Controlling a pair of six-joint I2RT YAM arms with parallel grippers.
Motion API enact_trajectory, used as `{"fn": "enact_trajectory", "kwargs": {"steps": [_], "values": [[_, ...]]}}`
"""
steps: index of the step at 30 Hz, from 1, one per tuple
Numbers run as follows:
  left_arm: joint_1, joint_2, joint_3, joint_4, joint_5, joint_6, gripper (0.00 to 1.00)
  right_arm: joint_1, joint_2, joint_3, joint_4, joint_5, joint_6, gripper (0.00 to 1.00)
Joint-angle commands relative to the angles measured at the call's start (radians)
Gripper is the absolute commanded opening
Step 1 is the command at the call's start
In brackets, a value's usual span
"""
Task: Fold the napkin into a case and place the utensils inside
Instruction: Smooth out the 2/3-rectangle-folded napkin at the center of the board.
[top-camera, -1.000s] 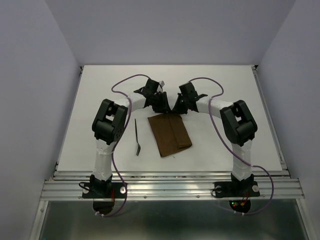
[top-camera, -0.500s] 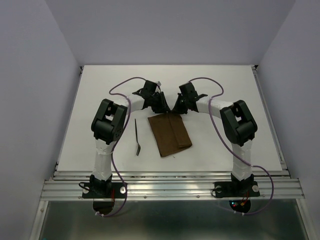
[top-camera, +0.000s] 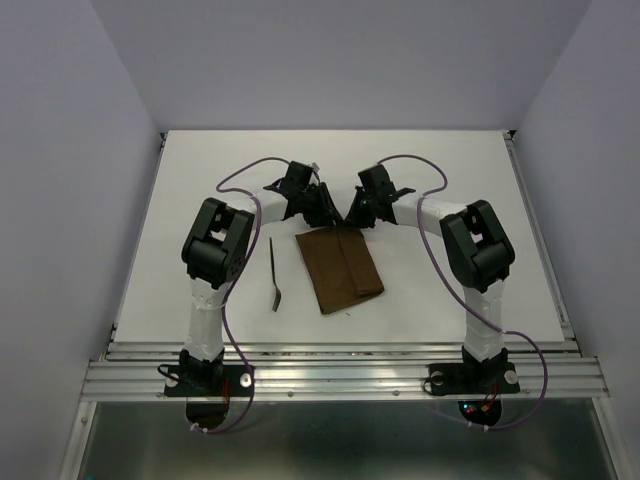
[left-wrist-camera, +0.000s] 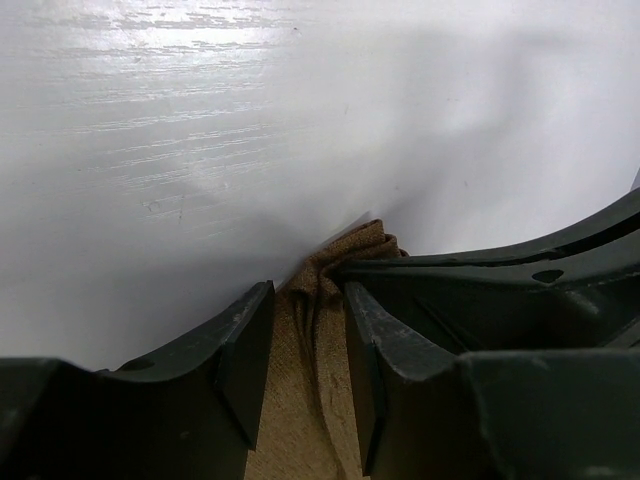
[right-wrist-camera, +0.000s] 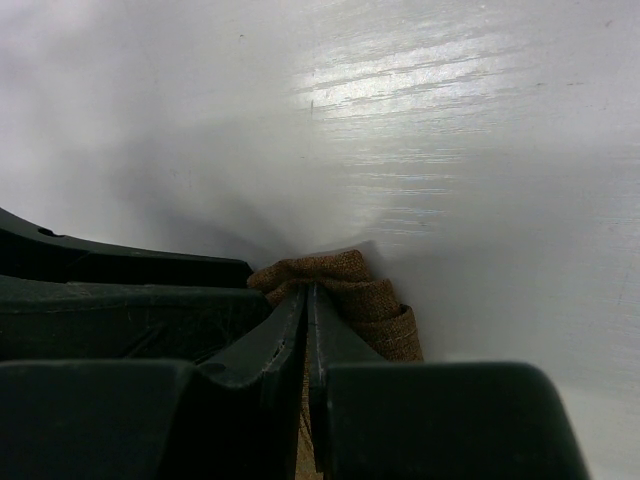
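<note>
The dark brown napkin (top-camera: 340, 268) lies folded into a rectangle at the table's middle, with a fold line down its right part. My left gripper (top-camera: 325, 215) is at its far edge, with the jaws open on either side of the bunched cloth (left-wrist-camera: 300, 390). My right gripper (top-camera: 352, 218) is beside it, shut on the napkin's far edge (right-wrist-camera: 375, 290). One long slender dark utensil (top-camera: 275, 275) lies on the table left of the napkin, head toward me. The other utensil is out of sight.
The white table (top-camera: 450, 180) has side walls left and right and a metal rail (top-camera: 340, 365) at its near edge. Purple cables (top-camera: 240, 175) loop over both arms.
My left gripper has shifted slightly to the left at the napkin's far edge. The right gripper, napkin and utensil have not moved.
</note>
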Motion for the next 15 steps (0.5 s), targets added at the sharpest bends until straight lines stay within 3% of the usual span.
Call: {"fn": "enact_trajectory", "kwargs": {"steps": [1,7,15], "values": [[-0.003,-0.037,-0.013,-0.031,-0.046,0.010,0.46,0.011,-0.001,0.023,-0.002,0.001,-0.002,0.09],[-0.015,-0.014,0.036,-0.109,-0.107,0.039,0.42,0.011,-0.005,0.027,-0.001,0.001,0.000,0.09],[-0.021,0.005,0.050,-0.157,-0.133,0.062,0.25,0.011,-0.011,0.030,-0.004,0.005,0.001,0.09]]}}
